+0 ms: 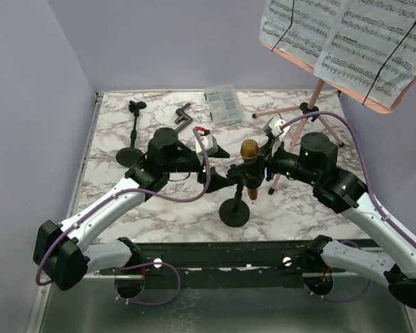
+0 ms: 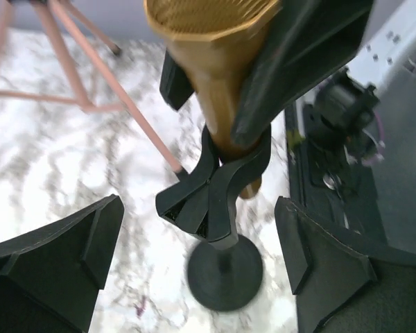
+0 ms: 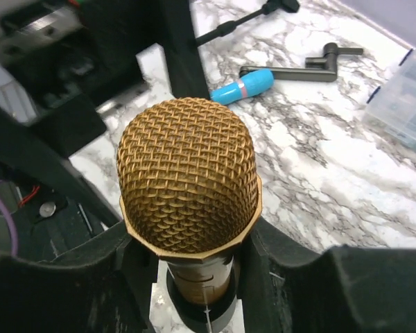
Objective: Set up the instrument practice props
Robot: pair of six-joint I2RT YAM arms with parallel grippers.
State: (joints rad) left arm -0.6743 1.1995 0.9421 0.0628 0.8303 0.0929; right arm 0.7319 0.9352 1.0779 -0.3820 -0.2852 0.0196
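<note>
The gold microphone [image 1: 248,149] stands upright with its lower body in the clip [image 2: 218,187] of a black round-based pole [image 1: 234,211] at table centre. My right gripper [image 1: 261,166] is shut on the microphone's body just below the mesh head [image 3: 187,180]. My left gripper [image 1: 224,168] is open, its fingers [image 2: 62,260] apart on either side of the clip, not touching it. The blue microphone [image 3: 243,87] lies on the table behind. The second pole [image 1: 130,154] stands at the back left. The pink music rack [image 1: 347,69] with white pages [image 1: 333,31] stands at the back right.
A small clear plastic box [image 1: 220,103] lies at the back middle, and also shows in the right wrist view [image 3: 402,97]. A dark angled clip piece [image 1: 184,115] lies next to it. The rack's rose-gold tripod legs [image 1: 291,118] spread behind my right arm.
</note>
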